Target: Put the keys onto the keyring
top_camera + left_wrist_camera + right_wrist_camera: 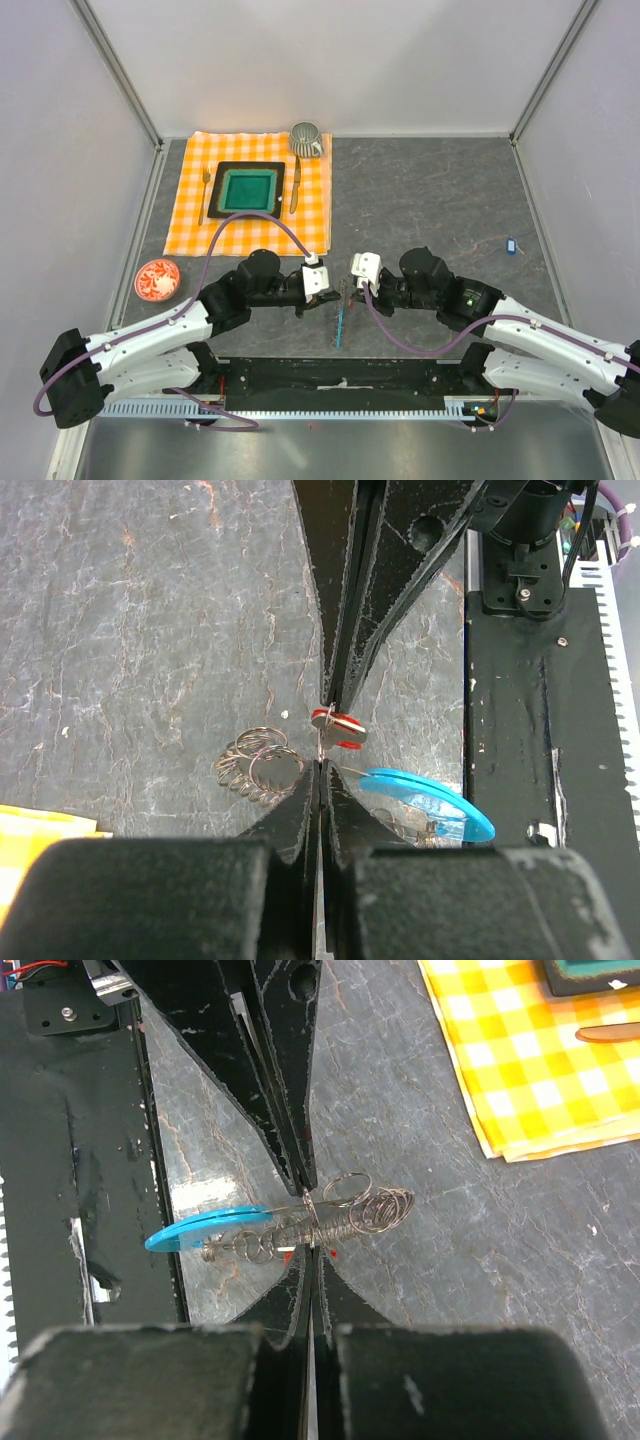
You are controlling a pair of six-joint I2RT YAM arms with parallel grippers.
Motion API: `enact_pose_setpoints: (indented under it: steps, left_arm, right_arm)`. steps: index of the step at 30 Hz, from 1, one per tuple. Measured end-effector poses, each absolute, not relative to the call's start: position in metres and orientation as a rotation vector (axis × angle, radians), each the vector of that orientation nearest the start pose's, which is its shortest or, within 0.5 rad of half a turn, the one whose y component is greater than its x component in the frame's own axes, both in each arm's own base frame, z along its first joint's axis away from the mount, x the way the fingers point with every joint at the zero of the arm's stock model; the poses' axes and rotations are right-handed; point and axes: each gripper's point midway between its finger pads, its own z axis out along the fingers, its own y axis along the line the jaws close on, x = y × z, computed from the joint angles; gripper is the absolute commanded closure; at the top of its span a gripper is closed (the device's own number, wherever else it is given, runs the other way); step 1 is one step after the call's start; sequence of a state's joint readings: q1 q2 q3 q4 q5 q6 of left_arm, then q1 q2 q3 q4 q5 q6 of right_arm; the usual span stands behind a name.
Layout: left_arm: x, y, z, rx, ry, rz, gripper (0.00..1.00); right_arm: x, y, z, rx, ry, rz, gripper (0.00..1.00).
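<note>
Closest to the left wrist camera, the left gripper fills the bottom of that view. Its two black fingers are pressed flat together with only a hairline seam between them. Their tip is clenched on the thin wire of the keyring. The keyring's loose silver-grey coils bunch just left of the tip, and its light-blue strip curves off to the right, toward the black base plate.

Facing it tip to tip, the right gripper reaches in from the far side, clamped just as tight. The red key is pinched at its very end, just beside the wire where the two tips meet. Seen from the right wrist, the coils stretch sideways across that meeting point, and small bits of red show on either side of the right gripper's tip. Whether the key is threaded onto the coil cannot be told.

From above, both arms bend inward and meet over the middle of the dark grey table, close to its near edge. The blue key lies alone on the table far to the right, well apart from both grippers.

At the far left lies an orange checked cloth with a green plate on it. A fork lies left of the plate and a knife right of it, and a grey cup stands at the cloth's far right corner. A red-patterned saucer sits on the table near the cloth's near left corner.
</note>
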State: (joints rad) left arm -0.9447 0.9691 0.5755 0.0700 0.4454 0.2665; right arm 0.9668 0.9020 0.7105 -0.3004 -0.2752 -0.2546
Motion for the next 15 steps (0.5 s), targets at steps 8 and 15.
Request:
enact_pose_setpoints:
  steps: [8,15]
  left_arm:
    - [0.1417,-0.3073,0.1789,1.358,1.412,-0.873,0.98]
    - [0.1412,-0.3076,0.1790,1.360,1.411,-0.874,0.98]
  right_arm:
    - [0.1439,0.2708,0.1838,-1.345,1.628,0.701,1.00]
    - [0.1444,0.2702,0.1832,-1.346,1.631,0.695,1.00]
